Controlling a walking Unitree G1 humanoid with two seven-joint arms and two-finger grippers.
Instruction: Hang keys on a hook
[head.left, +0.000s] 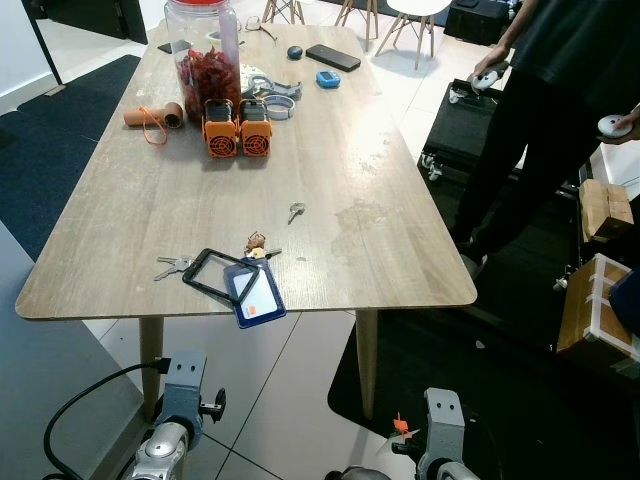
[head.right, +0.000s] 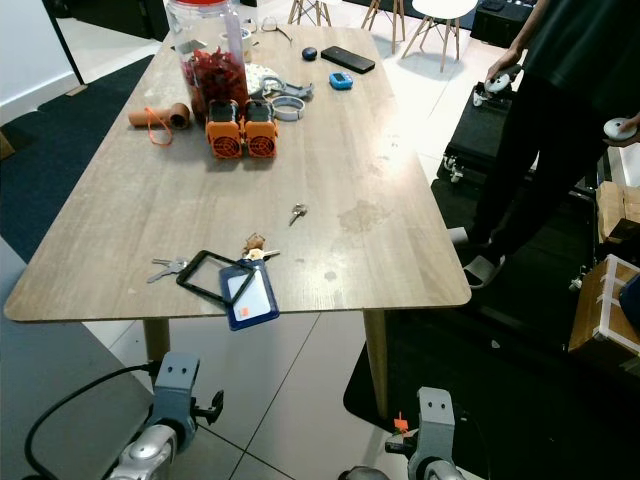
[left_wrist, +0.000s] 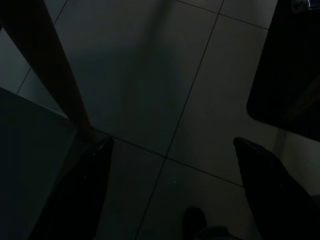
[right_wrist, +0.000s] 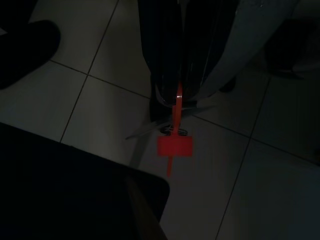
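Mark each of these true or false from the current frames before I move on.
1. The right gripper grips an orange key tag. True.
2. The left gripper has its jaws spread, holding nothing. True.
3. The blue ID badge lies on the floor. False: it overhangs the table's near edge.
4. The jar holds blue marbles. False: its contents are red.
5. Two orange batteries stand before the jar. True.

Office/lab: tiled floor (head.left: 290, 400), cluttered wood table (head.left: 350, 190), chairs (head.left: 410, 20).
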